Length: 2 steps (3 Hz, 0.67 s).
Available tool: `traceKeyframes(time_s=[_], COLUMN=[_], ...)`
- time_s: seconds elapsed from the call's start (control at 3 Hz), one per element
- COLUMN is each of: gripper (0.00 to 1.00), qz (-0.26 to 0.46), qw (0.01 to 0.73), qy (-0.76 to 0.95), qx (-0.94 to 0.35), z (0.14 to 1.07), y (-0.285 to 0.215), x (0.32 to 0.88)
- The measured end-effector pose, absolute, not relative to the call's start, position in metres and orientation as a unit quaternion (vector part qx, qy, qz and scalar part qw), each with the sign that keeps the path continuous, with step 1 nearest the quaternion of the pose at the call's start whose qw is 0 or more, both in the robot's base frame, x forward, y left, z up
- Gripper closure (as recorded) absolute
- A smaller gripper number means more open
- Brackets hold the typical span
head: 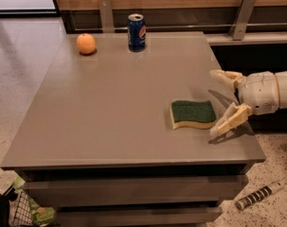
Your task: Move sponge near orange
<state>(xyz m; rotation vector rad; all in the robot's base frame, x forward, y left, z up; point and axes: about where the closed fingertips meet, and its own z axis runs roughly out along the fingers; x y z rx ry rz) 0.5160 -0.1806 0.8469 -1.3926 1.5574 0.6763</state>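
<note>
I have the gripper (218, 103) at the right edge of the table (110, 108), low over the surface. Its two fingers (230, 121) are spread wide apart and it holds nothing. The sponge (193, 114) lies flat, green side up, in the near right part of the table, just to the left of the open fingers. The nearer finger seems almost to touch its near right corner, but I cannot tell if there is real contact. The orange (86, 43) sits in the far left corner, well apart from the sponge, and a blue soda can (136, 32) stands upright near it on the right, at the far edge. In my judgement the task is at its beginning, and the step in hand is to take the sponge. To do it well, I would advance the gripper to the left until the sponge is between both fingers, one on its far side and one on its near side. The sponge is thin, so the fingertips must be low enough to catch the yellow foam and not pass over the green top, yet not scrape the table. I would close gently, because foam yields. For the placing, I would choose the near side of the orange, away from the can, so nothing is knocked or set rolling.
</note>
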Motion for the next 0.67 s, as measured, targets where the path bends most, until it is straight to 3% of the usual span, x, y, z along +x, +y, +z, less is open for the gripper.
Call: traceKeyframes(time_s=[0.33,0.67], gripper=[0.00,0.18], qz=[0.290,0.308], qw=[0.472,0.470], qy=[0.617,0.613], qx=[-0.559,-0.555], z=[0.830,0.814], y=[-0.176,-0.167], x=[0.519,0.514])
